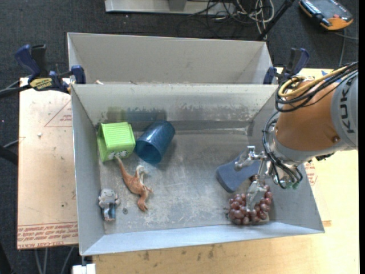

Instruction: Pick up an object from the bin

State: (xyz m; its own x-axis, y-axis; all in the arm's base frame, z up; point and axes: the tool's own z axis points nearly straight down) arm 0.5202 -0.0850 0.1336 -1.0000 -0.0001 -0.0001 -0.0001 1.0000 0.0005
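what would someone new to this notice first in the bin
The orange-covered arm reaches in from the right, its gripper low over a bunch of dark red grapes in the near right corner, beside a grey-blue flat piece. At the left, a bright green block and a blue cup on its side sit together, with an orange toy dinosaur just in front.

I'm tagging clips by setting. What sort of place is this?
Probably a robotics lab bench: a robot arm with its gripper down in a grey metal bin of odd items, such as a blue cup and toy dinosaur, with loose cables on the floor behind.
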